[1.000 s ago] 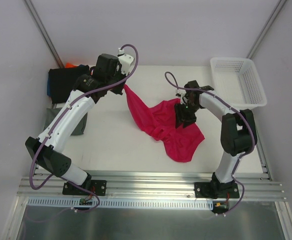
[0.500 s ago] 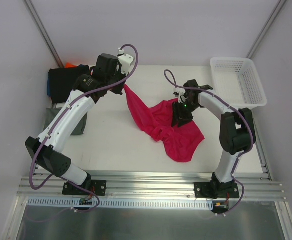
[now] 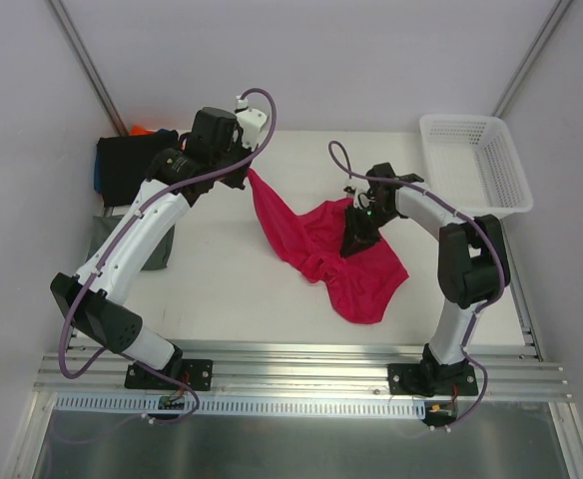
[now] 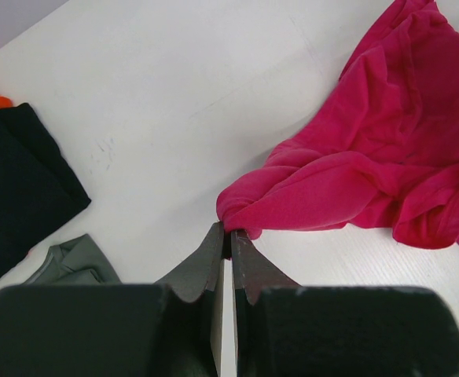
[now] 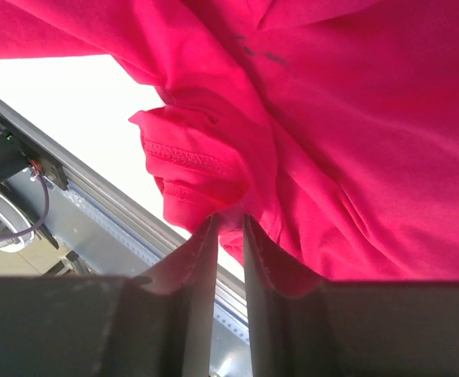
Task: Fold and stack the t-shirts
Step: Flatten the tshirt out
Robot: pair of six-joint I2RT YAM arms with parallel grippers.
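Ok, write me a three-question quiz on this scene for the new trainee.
1. True or false: the pink shirt lies in the basket.
2. What does the left gripper pinch? A) the basket B) an edge of the pink shirt C) nothing
3. Which side of the table has the folded shirts?

Key: 1. False, it lies on the table. 2. B. 3. The left side, at the far corner.
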